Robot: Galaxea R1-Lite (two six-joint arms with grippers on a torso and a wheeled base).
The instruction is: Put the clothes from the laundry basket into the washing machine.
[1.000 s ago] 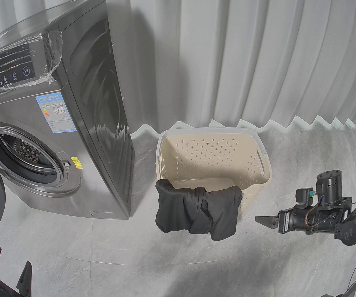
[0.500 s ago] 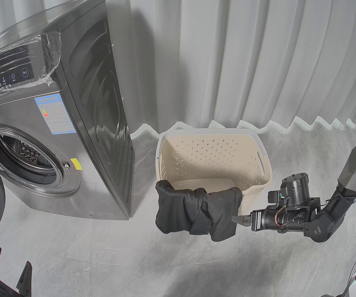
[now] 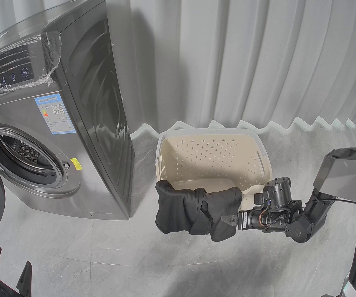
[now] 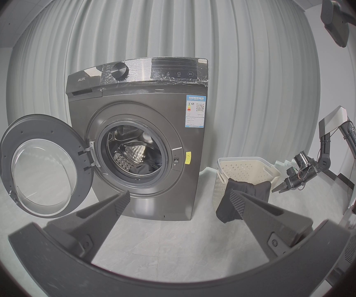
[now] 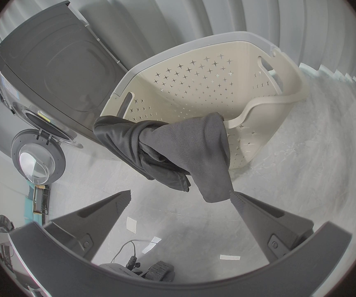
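A cream laundry basket (image 3: 257, 146) stands on the floor right of the grey washing machine (image 3: 91, 116). Dark clothes (image 3: 194, 213) hang bunched over the basket's near rim. My right gripper (image 3: 228, 220) is level with the hanging clothes at their right edge. In the right wrist view it (image 5: 180, 196) is open, and the lower tip of the clothes (image 5: 211, 182) hangs between its fingers, close to one fingertip (image 5: 236, 198). My left gripper (image 3: 7, 269) is low at the near left, open and holding nothing. It (image 4: 178, 199) faces the machine's open drum (image 4: 134, 153).
The machine's round door (image 4: 42, 166) is swung wide open to the machine's left. White curtains (image 3: 248, 50) close off the back. Bare grey floor (image 3: 116, 248) lies between the machine, the basket and me. Cables and small items (image 5: 145, 265) lie on the floor under the right arm.
My right arm has moved a little left and down, bringing its gripper from just right of the hanging clothes up to them. The left gripper and the clothes have not moved.
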